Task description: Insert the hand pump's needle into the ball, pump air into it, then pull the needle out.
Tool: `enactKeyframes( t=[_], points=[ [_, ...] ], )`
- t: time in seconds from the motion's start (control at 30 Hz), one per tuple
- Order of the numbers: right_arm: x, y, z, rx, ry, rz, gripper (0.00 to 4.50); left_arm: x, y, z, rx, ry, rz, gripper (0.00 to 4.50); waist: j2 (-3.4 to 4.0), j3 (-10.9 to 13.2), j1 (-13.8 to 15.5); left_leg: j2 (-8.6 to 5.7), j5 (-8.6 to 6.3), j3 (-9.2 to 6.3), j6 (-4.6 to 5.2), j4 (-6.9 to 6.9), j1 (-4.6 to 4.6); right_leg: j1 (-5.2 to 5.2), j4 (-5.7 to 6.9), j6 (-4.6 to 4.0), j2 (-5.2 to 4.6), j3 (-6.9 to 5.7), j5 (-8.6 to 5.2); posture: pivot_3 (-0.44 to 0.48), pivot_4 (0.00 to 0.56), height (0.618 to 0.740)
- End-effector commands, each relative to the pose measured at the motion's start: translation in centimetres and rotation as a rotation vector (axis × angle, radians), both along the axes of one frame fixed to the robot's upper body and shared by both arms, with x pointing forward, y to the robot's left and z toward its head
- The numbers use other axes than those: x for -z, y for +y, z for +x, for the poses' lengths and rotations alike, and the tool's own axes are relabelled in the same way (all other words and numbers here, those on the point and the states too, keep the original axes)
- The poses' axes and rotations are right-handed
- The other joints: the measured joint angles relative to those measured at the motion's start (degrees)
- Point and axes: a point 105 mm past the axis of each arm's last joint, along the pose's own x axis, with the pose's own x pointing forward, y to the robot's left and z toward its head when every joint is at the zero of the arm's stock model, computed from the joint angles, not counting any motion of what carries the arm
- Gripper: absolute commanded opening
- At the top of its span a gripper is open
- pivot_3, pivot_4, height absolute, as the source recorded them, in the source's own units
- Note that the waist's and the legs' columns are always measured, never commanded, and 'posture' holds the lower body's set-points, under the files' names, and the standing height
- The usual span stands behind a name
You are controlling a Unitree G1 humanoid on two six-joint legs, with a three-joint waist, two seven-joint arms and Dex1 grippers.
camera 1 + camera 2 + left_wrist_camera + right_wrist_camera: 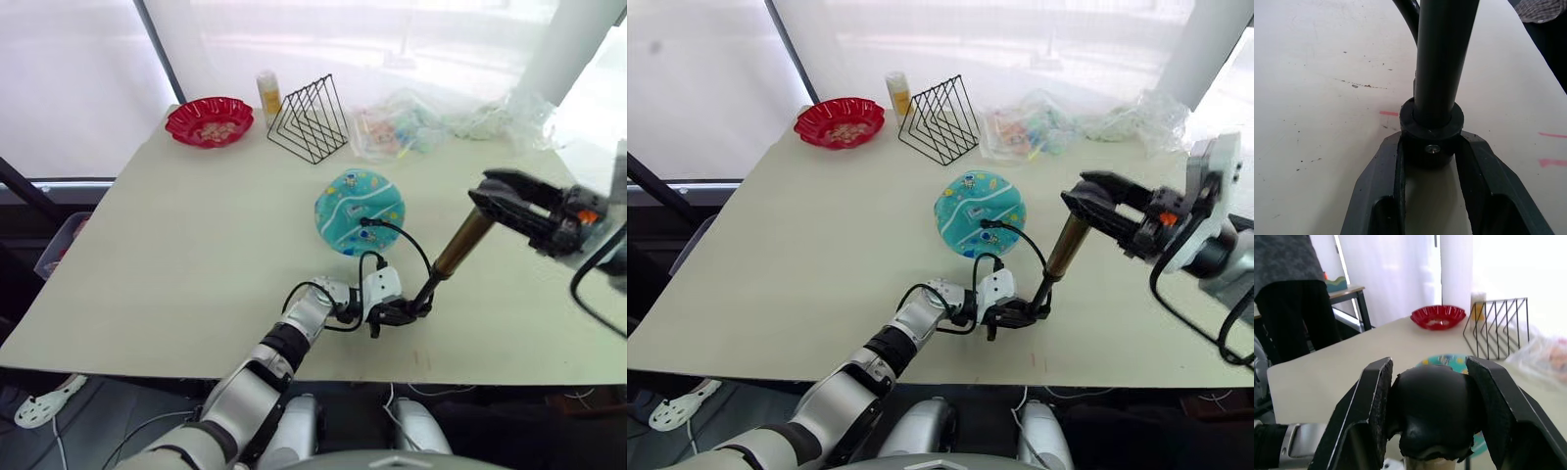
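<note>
The ball (360, 211) lies as a flat teal disc with white wavy stripes at the middle of the table (176, 255). The hand pump (457, 245) stands tilted to its right, a bronze cylinder. My left gripper (404, 311) is shut on the pump's black bottom cap (1432, 125) near the table's front edge. My right gripper (1429, 364) is shut on the black handle (1430, 404) at the pump's top. The thin black hose (416, 250) loops from the pump's base to the ball's near side. The needle at its tip is too small to make out.
At the back of the table stand a red scalloped bowl (209, 120), a yellow bottle (268, 95), a black wire rack (310, 119) and crumpled plastic bags (411, 127). A person in dark clothes (1288, 293) stands beyond the table's left side.
</note>
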Motion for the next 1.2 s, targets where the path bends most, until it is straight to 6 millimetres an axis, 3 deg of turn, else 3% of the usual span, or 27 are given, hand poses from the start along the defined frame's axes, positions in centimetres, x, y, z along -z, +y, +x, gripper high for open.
enactKeyframes(
  t=[0.03, 0.3, 0.47, 0.5, 0.67, 0.83, 0.97, 1.07, 1.2],
  points=[
    [6.6, -0.4, 0.4, 0.053, 0.172, -0.164, 1.9, 3.1, 1.0, -1.4, 0.004, 0.095, 0.101, 1.07, 0.22, -0.3, -0.08, 0.01, -0.06, 0.04, 0.08, -0.1, 0.34, 0.38, -0.32, 0.01, -0.02, 0.0, 0.01, 0.0, 0.15, 0.74],
    [10.9, 0.0, 0.3, 0.081, 0.237, -0.202, 1.9, 3.6, 0.6, -1.9, 0.017, 0.105, 0.086, 1.07, 0.17, -0.76, 0.2, 0.04, -0.15, 0.05, 0.18, -0.13, 0.47, 0.54, -0.42, 0.01, -0.13, -0.09, -0.01, 0.0, 0.15, 0.74],
    [10.6, 0.6, 0.5, 0.073, 0.197, -0.18, 1.9, 3.9, 0.6, -2.3, 0.017, 0.103, 0.076, 1.07, 0.2, -0.84, 0.14, 0.03, -0.15, 0.02, 0.18, -0.17, 0.48, 0.53, -0.42, -0.04, -0.2, -0.15, -0.03, 0.0, 0.15, 0.74],
    [9.4, 0.5, 0.8, 0.073, 0.155, -0.169, 1.9, 4.0, 0.6, -2.3, 0.01, 0.108, 0.077, 1.07, 0.22, -0.85, 0.13, 0.03, -0.16, 0.02, 0.18, -0.17, 0.47, 0.53, -0.42, -0.06, -0.22, -0.16, -0.04, 0.0, 0.15, 0.74],
    [-0.9, 0.2, 1.2, -0.026, -0.114, -0.067, 1.9, 4.6, 1.1, -2.4, 0.003, 0.123, 0.1, 1.07, 0.83, -0.37, 0.25, -0.08, -0.15, -0.01, 0.19, -0.13, 0.31, 0.46, -0.44, -0.2, -0.41, -0.27, -0.12, 0.0, 0.15, 0.74],
    [-6.1, -0.5, 0.9, -0.053, -0.191, -0.038, 1.9, 4.7, 1.3, -2.4, 0.004, 0.127, 0.107, 1.07, 1.23, -0.04, 0.42, -0.28, -0.13, -0.3, 0.22, -0.06, -0.35, 0.01, -0.44, 0.04, -0.59, -0.54, 0.02, 0.0, 0.15, 0.74],
    [-11.4, -0.9, -0.4, -0.091, -0.283, -0.051, 1.9, 4.7, 1.3, -2.5, 0.01, 0.131, 0.113, 1.07, 1.38, 0.4, 0.44, -0.43, -0.12, -0.42, 0.23, -0.06, -0.59, -0.14, -0.44, 0.04, -0.75, -0.66, 0.02, 0.0, 0.15, 0.74],
    [-13.8, -1.2, -1.0, -0.095, -0.319, -0.029, 1.9, 4.8, 1.2, -2.5, 0.012, 0.133, 0.114, 1.07, 1.38, 0.51, 0.44, -0.44, -0.12, -0.54, 0.22, -0.06, -0.64, -0.15, -0.45, 0.03, -0.77, -0.78, 0.01, 0.0, 0.15, 0.74],
    [-14.2, -1.4, -1.3, -0.092, -0.301, -0.012, 1.9, 4.8, 1.3, -2.5, 0.014, 0.133, 0.116, 1.07, 1.31, 0.62, 0.34, -0.44, -0.12, -0.63, 0.22, -0.07, -0.89, -0.34, -0.47, 0.02, -0.81, -0.87, 0.0, 0.0, 0.15, 0.74]
  ],
)
